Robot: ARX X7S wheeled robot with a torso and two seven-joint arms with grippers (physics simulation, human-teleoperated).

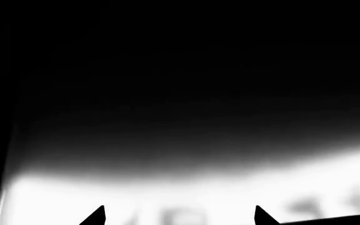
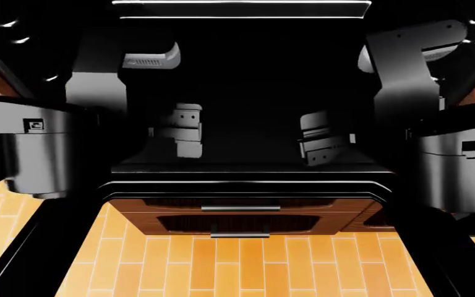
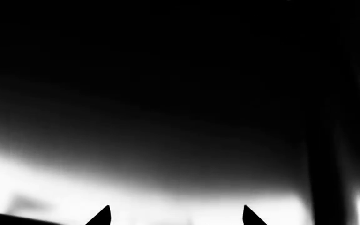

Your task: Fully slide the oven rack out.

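Note:
In the head view the oven rack (image 2: 246,162) is a wide flat black shelf across the oven opening, with a thin pale front edge. My left gripper (image 2: 181,137) and right gripper (image 2: 324,148) hover over its front part, left and right of centre; contact cannot be told. In the left wrist view the left gripper (image 1: 180,218) shows two dark fingertips (image 1: 97,216) wide apart with nothing between them. The right gripper (image 3: 175,218) looks the same, its fingertips (image 3: 102,216) apart and empty. Both wrist views are otherwise a dark and bright blur.
The open black door panel (image 2: 81,223) with its rounded outlined window lies flat in front of the rack; wooden drawers (image 2: 242,216) and orange plank floor (image 2: 237,266) show through it. A bright-outlined strip (image 2: 242,9) runs above the cavity. My arm housings (image 2: 23,148) flank both sides.

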